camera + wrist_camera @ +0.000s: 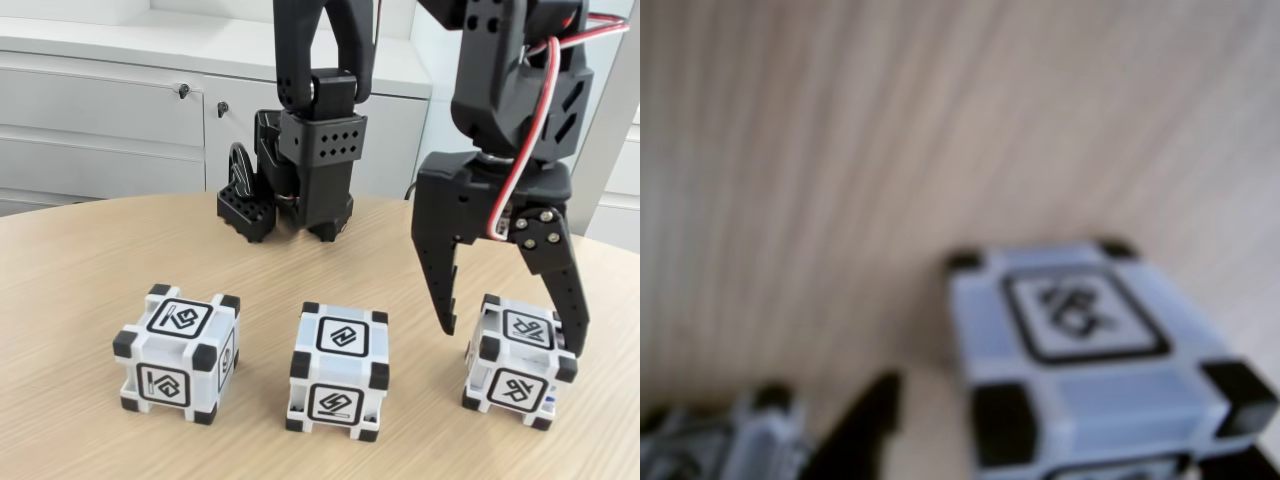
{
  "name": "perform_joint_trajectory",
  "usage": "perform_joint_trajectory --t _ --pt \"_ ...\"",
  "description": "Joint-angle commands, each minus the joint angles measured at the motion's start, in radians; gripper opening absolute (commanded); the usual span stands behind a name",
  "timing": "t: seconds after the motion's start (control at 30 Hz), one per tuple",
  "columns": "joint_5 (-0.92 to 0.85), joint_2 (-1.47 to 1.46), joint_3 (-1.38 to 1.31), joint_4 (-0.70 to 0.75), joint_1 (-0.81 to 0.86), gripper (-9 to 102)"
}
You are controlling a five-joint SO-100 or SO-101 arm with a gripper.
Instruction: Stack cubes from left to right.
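Over the right-hand cube [516, 361] in the fixed view, the pincer [510, 325] hangs spread wide, one finger on each side, gripping nothing. Beyond it the middle cube [338, 371] and the left cube [180, 352] sit apart on the wooden counter [70, 270]. No cube is stacked yet, so all stacking remains. No containers are present.

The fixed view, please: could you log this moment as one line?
tool: open, straddling right cube | middle cube, left cube: untouched on table | stack: none
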Motion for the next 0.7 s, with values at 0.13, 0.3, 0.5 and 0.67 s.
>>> perform_joint_trajectory --t 0.13,0.3,0.5,0.67 --pt "0.037 0.002 -0.012 0.008 0.006 32" --pt "0.029 -0.04 -0.012 0.008 0.006 28" --pt "0.021 -0.046 -0.012 0.008 0.006 24" --pt "0.009 -0.038 -0.012 0.008 0.006 18"
